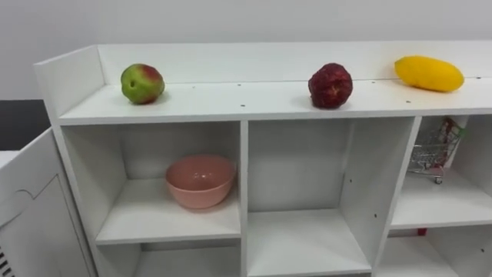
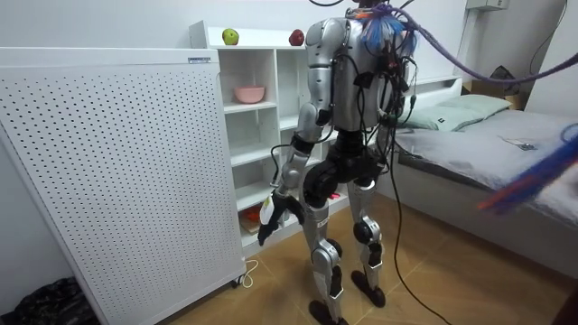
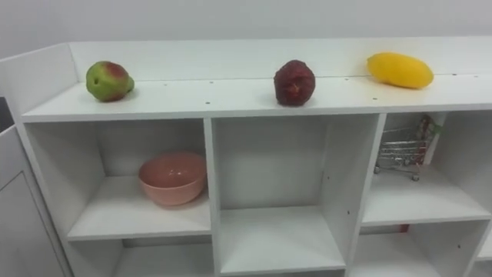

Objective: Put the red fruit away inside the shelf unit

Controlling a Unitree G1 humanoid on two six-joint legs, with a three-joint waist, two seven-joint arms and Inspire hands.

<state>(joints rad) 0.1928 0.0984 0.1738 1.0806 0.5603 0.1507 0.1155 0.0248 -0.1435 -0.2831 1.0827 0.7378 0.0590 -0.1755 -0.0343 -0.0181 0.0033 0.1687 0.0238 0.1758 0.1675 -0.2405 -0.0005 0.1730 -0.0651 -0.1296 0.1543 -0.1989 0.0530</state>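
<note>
Soft, even indoor light, looks like it comes from overhead. The top of the white closet (image 1: pixel 307 100) reads bright and flat. The green apple (image 1: pixel 142 83) and dark red fruit (image 1: pixel 330 85) throw only faint, small shadows. The compartments go greyer toward the back, dimmest behind the pink bowl (image 1: pixel 201 181).

A bedroom in a home.
A bed (image 2: pixel 506 149) with a pillow (image 2: pixel 461 110) stands near the white closet (image 1: pixel 244 177) on a wooden floor (image 2: pixel 452 280).

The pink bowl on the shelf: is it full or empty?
Empty, as far as shows: the round pink bowl stands upright in the white cabinet's left compartment, its smooth inside bare.
</note>
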